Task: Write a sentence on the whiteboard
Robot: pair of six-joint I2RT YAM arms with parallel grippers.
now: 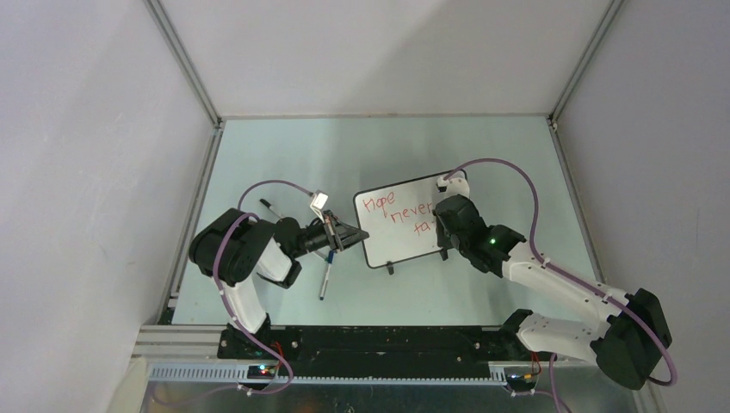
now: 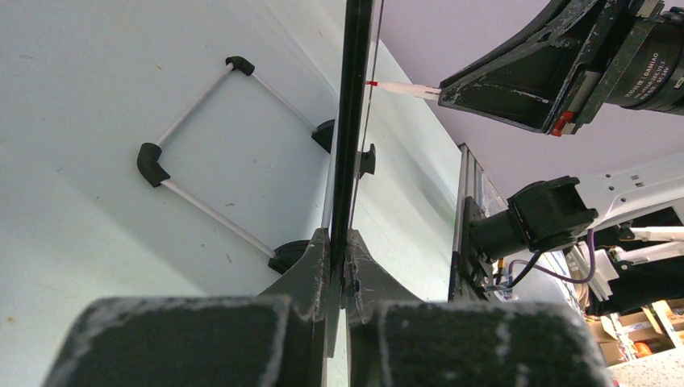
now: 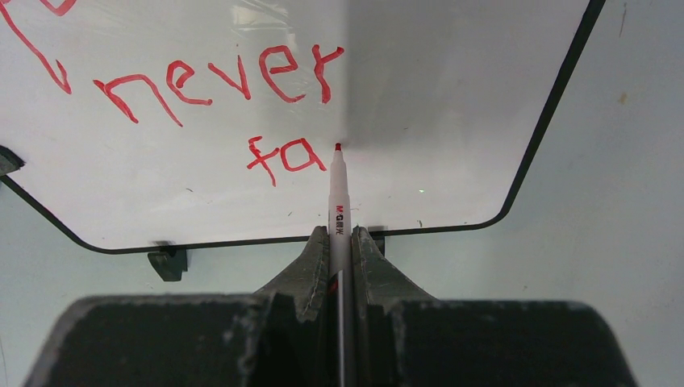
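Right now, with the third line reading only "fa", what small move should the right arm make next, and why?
Probably draw the next letter just right of the "a": the right gripper holds the marker with its tip there, the sentence is unfinished, and the left gripper clamps the whiteboard by its edge.

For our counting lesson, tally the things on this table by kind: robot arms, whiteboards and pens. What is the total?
Robot arms: 2 (left arm, right arm)
Whiteboard: 1
Pens: 3 (red pen in the right end effector; dark pen lying by the left arm; thin pen farther left, too small to be sure)
Total: 6
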